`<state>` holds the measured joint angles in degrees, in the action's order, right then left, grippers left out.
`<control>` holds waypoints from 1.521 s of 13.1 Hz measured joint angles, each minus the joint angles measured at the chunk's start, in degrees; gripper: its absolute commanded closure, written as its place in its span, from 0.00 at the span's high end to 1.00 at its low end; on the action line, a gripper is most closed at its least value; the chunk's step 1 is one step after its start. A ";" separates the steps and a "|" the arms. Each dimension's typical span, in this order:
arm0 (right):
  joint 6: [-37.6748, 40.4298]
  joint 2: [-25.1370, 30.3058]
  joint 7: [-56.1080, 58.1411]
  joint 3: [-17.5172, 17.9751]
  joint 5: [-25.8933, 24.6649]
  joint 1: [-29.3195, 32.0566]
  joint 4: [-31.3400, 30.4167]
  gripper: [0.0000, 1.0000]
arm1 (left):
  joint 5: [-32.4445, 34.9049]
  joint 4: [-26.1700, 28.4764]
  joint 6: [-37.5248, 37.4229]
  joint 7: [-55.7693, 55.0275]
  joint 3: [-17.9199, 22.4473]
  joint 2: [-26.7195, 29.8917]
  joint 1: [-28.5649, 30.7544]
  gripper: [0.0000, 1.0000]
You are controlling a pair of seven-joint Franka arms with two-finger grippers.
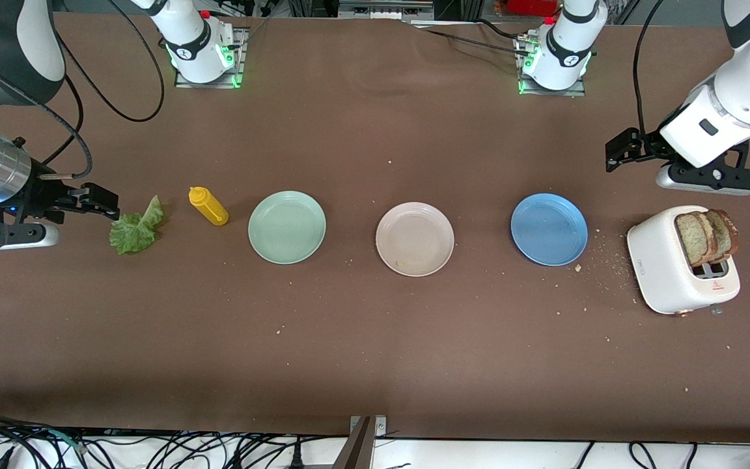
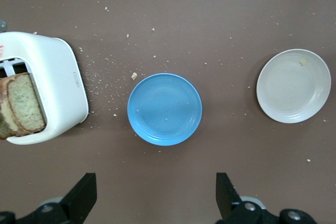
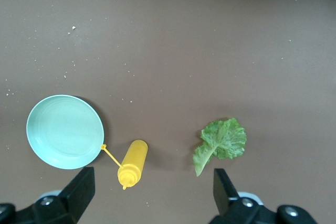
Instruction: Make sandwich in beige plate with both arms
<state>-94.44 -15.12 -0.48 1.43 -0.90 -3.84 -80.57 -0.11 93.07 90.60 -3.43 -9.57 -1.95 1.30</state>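
Beige plate (image 1: 415,238) sits bare; bread slices (image 1: 708,236) stand in toaster (image 1: 678,267).

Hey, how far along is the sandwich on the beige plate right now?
Nothing looks done yet: the beige plate holds only a crumb or two. Both bread slices stand in the toaster, and the lettuce lies on the table beside the mustard bottle. Nothing is in hand: the left gripper hangs open over the table near the toaster, the right gripper open by the lettuce. All stacking remains.

A wide table covered in matte brown cloth (image 1: 375,352) is scattered with crumbs; tangled black cables (image 1: 153,449) are seen below its near edge.
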 measured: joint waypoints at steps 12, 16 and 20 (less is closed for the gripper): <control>0.00 0.13 0.00 -0.07 0.03 0.00 0.01 1.00 | 0.21 0.00 -0.98 0.01 -0.13 0.23 0.14 1.00; 0.00 0.13 0.00 -0.08 0.03 0.00 0.01 1.00 | 0.21 0.00 -1.00 0.01 -0.13 0.32 0.14 1.00; 0.04 0.13 0.00 -0.08 0.03 0.00 0.01 1.00 | 0.21 0.00 -1.02 0.01 -0.13 0.33 0.14 1.00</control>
<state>-94.40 -14.99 -0.49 1.34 -0.87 -3.84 -80.56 0.09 93.07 89.57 -3.42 -9.70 -1.63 1.45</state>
